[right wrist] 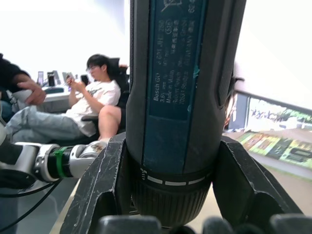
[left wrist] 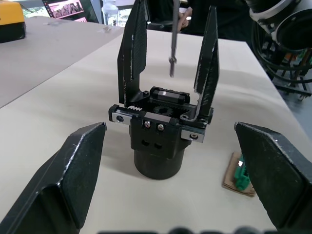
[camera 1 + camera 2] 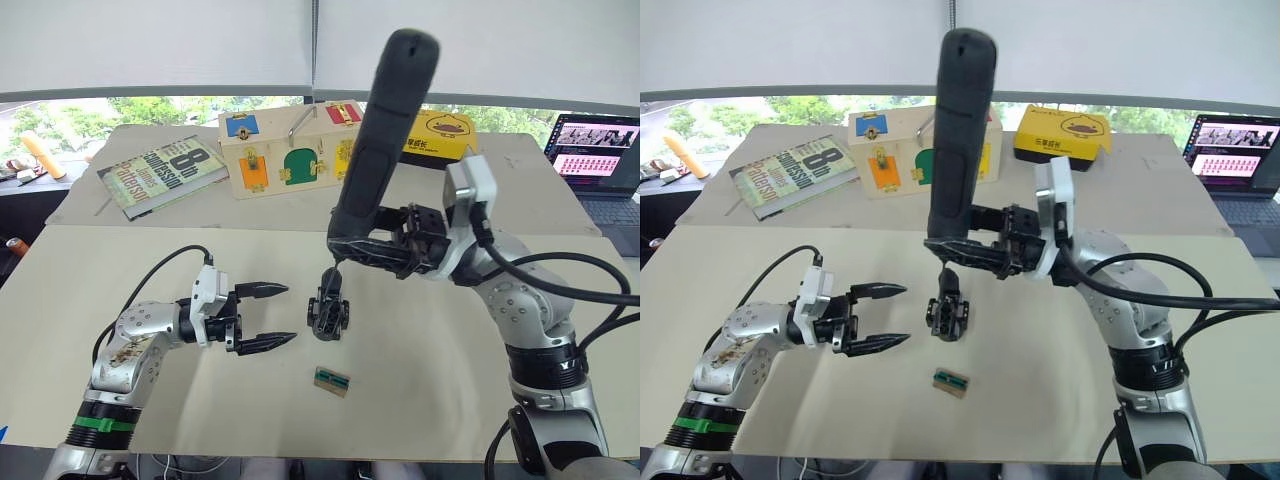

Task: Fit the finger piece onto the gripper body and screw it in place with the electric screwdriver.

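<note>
- I see the gripper body (image 3: 329,309) standing on the beige tabletop (image 3: 420,340), roughly mid-surface, between my two arms. It is a black blocky assembly on a round dark base, with small screws on its front face and a toothed metal strip across the top.
- In the left wrist view, two long black pointed fingers rise from the gripper body (image 2: 161,141), spread apart and slightly flared.
- My right gripper (image 3: 352,248) is clamped around the lower end of the electric screwdriver (image 3: 382,140), a thick dark cylinder held nearly upright, leaning a little to my right at the top. A blue label panel shows on its barrel in the right wrist view.
- The screwdriver's thin metal bit (image 2: 172,39) hangs between the two raised fingers, its tip just above the body's top.
- My left gripper (image 3: 262,317) hovers just to the left of the gripper body, fingers spread wide, holding nothing.
- A small green-and-tan rectangle (image 3: 332,380) lies flat on the tabletop just in front of the gripper body.
- I cannot pick out a separate loose finger piece.
</note>
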Controlling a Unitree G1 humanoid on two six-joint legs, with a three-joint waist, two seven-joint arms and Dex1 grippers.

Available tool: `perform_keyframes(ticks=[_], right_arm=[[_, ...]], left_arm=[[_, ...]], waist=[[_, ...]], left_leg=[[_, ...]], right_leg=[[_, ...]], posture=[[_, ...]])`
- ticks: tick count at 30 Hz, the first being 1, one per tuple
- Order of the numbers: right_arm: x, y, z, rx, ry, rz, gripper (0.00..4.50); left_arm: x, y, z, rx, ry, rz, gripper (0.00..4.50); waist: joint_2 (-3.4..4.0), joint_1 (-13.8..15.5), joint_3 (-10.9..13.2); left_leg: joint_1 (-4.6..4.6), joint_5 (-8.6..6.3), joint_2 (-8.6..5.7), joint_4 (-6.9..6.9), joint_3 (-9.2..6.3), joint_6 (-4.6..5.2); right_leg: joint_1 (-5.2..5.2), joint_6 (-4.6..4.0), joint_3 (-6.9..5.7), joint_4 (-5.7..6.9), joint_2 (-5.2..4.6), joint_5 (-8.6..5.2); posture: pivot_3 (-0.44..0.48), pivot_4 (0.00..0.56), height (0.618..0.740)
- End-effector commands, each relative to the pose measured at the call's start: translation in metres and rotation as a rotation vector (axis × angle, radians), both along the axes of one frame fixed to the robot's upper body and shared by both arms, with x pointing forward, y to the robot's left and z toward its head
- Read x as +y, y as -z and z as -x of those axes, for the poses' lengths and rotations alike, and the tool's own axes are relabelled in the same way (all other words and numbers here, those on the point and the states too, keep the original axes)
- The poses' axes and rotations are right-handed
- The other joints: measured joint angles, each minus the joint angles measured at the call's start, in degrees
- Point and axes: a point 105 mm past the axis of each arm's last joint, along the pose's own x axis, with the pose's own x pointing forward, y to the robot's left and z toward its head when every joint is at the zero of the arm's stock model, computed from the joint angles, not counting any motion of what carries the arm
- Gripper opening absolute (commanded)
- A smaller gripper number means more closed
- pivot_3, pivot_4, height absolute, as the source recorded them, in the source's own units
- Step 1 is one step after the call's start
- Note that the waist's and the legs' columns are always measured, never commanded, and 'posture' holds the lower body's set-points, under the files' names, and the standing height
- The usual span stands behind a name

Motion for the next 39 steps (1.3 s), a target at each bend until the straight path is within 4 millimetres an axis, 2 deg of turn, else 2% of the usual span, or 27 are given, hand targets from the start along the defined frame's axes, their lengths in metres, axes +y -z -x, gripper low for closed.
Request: perform_keyframes(ticks=[1, 19, 39], right_arm=[[0.005, -0.011, 0.011, -0.07, -0.04, -0.002, 1.92], [0.012, 0.002, 0.011, -0.049, -0.036, 0.023, 1.92], [0.009, 0.009, 0.009, -0.033, -0.02, 0.05, 1.92]], left_arm=[[-0.003, -0.002, -0.003, -0.045, -0.007, -0.009, 4.5], [-0.008, 0.006, 0.001, -0.029, 0.006, -0.023, 4.5], [-0.01, 0.009, 0.001, -0.022, 0.006, -0.028, 4.5]], waist=[[0.0, -0.2, 0.0], [0.0, -0.2, 0.0], [0.0, -0.2, 0.0]], left_leg=[[0.0, 0.0, 0.01, 0.0, 0.0, 0.0], [0.0, 0.0, 0.01, 0.0, -0.02, -0.01], [0.01, 0.0, 0.01, 0.0, -0.02, -0.01]], right_leg=[[0.0, 0.0, 0.0, 0.0, 0.01, 0.0], [0.0, 0.0, 0.0, 0.0, 0.0, 0.0], [0.0, 0.0, 0.01, 0.0, 0.0, 0.0]], posture=[[0.0, 0.15, 0.74], [0.0, 0.15, 0.74], [0.0, 0.15, 0.74]])
